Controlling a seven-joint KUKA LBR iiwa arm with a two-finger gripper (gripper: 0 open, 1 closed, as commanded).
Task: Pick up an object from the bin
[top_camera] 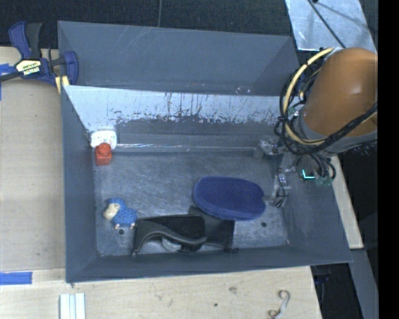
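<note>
Ok so, going across the bin (80,198) from the left: there's a small white-and-red bit (103,146) tucked in the back left corner. Then there's a little blue and yellow toy (120,214) near the front left, well apart from it. Next, along the front wall, lies a black shoe-like thing (179,233). A dark blue oval pad (228,198) sits right behind it, with its front edge overlapping the black one.

The gripper (279,195) is down low on the right, just beside the right end of that blue oval pad. I honestly can't tell if it's touching. I can't tell if the claw is spread or pinched together either, since it's lost among the cables under the orange cover (339,88).

Progress-wise, I'd say the reach down is done but the pick isn't. Nothing is visibly in the claw and everything lies on the bin floor. Grabbing and lifting are both left, and the blue pad seems the likely target, being nearest.
</note>
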